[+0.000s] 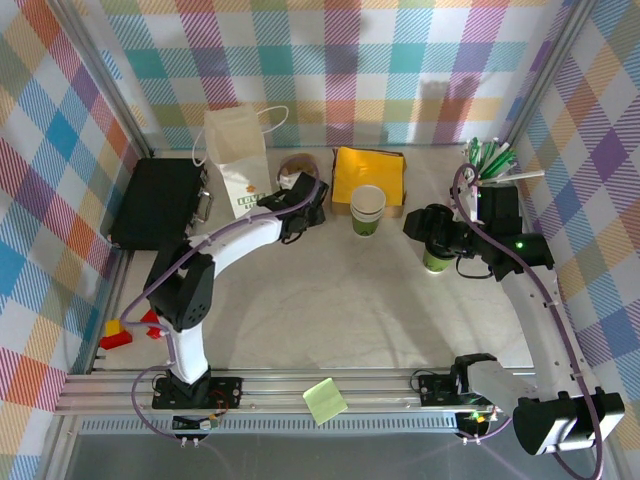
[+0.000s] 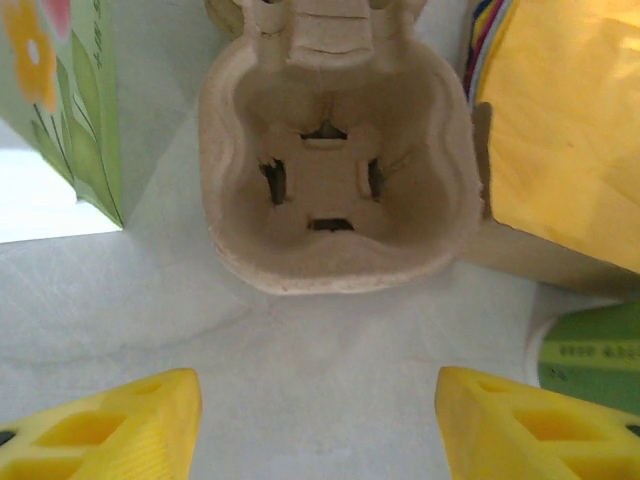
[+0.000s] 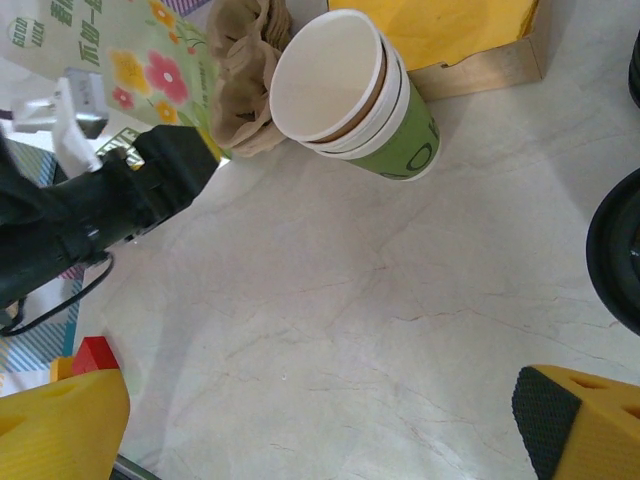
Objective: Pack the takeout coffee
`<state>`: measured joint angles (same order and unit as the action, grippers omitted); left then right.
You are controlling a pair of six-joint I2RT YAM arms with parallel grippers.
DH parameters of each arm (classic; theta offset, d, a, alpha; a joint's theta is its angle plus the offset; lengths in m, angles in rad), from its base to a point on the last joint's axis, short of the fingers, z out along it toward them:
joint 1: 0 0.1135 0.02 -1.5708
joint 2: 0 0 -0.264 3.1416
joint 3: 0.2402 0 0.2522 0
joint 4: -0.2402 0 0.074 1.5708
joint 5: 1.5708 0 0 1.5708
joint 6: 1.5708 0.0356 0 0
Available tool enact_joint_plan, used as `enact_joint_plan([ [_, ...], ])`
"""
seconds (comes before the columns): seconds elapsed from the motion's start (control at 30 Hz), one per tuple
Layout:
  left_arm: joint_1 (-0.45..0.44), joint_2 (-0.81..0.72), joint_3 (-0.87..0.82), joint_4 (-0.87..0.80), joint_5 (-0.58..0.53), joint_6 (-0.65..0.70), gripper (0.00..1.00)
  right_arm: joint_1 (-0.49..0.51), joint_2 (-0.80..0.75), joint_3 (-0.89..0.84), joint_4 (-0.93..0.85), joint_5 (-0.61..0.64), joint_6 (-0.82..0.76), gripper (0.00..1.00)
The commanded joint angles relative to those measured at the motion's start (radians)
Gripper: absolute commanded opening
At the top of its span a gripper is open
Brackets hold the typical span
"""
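The paper bag (image 1: 237, 158) stands upright on the tabletop (image 1: 330, 310); its flowers are clear, but its green writing is too blurred to read. The left arm (image 1: 240, 245) reaches toward 1 o'clock. The left end effector (image 2: 315, 385) is released, fingers (image 2: 110, 430) wide apart, with the pulp cup carrier (image 2: 330, 170) at its 12 o'clock. The stack of empty paper cups stands upright at its 3 o'clock, just at 6 o'clock of the yellow box (image 1: 368, 170); the letters on its green band are unreadable. The right arm (image 1: 535, 295) bends toward 9 o'clock, and the right end effector (image 3: 320, 395) is released too.

cup (image 2: 590, 362) cropped at edge, carrier (image 2: 335, 250) top cropped
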<state>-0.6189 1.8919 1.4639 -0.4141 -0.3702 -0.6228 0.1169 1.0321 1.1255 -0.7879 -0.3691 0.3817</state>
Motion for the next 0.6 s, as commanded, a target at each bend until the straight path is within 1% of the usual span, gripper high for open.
enact_joint_plan([
  [0.0, 0.022, 0.035, 0.059, -0.011, -0.073, -0.022, 0.62, -0.005, -0.004, -0.002, 0.002, -0.028, -0.001, 0.99],
  [0.13, 0.049, 0.079, 0.076, 0.009, -0.079, -0.050, 0.60, -0.005, -0.007, 0.000, -0.007, -0.019, -0.015, 0.99],
  [0.37, 0.085, 0.156, 0.134, 0.007, -0.069, -0.057, 0.50, -0.005, -0.010, 0.008, -0.017, -0.010, -0.026, 0.99],
  [0.47, 0.096, 0.174, 0.152, 0.005, -0.062, -0.051, 0.43, -0.005, -0.009, 0.013, -0.021, -0.010, -0.031, 0.99],
  [0.57, 0.102, 0.190, 0.166, -0.001, -0.062, -0.042, 0.40, -0.005, -0.007, 0.014, -0.022, -0.010, -0.033, 0.99],
])
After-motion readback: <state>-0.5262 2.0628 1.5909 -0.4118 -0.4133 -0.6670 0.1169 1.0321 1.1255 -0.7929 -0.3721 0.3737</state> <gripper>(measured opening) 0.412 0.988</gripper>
